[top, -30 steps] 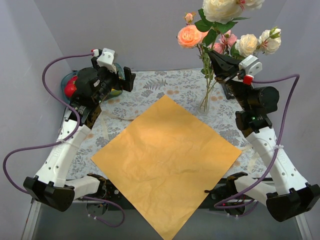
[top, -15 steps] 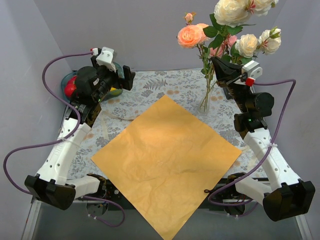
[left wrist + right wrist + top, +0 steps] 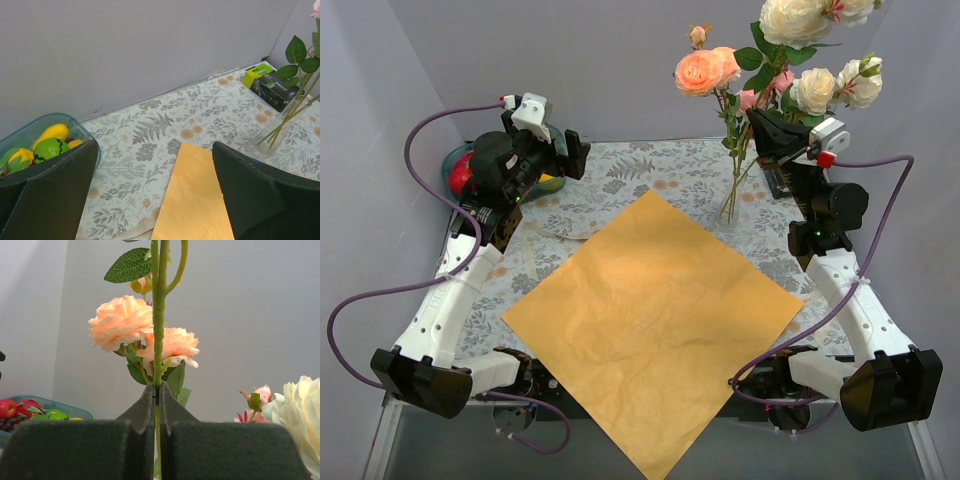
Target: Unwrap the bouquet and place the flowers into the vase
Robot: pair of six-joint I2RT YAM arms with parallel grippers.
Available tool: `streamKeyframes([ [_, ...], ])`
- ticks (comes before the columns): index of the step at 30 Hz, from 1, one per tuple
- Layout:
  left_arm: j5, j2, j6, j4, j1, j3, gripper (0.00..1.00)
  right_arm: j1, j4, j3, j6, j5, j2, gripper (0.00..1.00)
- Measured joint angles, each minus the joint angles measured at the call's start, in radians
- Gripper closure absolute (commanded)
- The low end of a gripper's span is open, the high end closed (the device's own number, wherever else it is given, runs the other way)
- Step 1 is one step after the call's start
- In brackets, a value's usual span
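Top external view gives you the leaf-printed tablecloth with the big square sheet of crinkly orange paper spread flat across its middle. No stems lie on it, so I judge the unwrapping done and the sheet simply left where it opened.

At the far right the long green-stemmed roses with peach, pink and cream blooms rise high above everything else.

Your right gripper is up among them. The right wrist view shows its pads pinched tight on one green stem, below the blooms. I think the grip is that high because the bunch is top-heavy and a tall stem steers best from there. You cannot tell from these views whether that stem's foot is already seated.

Your left gripper hangs at the far left with its jaws spread wide and nothing between them. It seems parked clear of the work, facing across toward the roses.

Just beside it is the teal plastic bowl of red, yellow and green fruit.

The small clear glass vase stands far right, just off the paper's edge, with several stems fanning up out of it. It is much shorter than they are, so expect leaning.

The black-and-green box sits just beyond the vase. A loose cream ribbon lies by the paper's left edge.
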Motion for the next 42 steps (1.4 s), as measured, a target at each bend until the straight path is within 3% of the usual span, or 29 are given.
streamKeyframes([
  [25, 0.018, 0.001, -0.014, 0.018, 0.021, 0.000, 0.02, -0.037, 0.112, -0.139, 0.029, -0.001, 0.038, 0.99],
  [42, 0.022, 0.007, -0.022, 0.017, 0.021, 0.008, 0.02, -0.043, 0.116, -0.236, 0.018, 0.125, 0.087, 0.99],
])
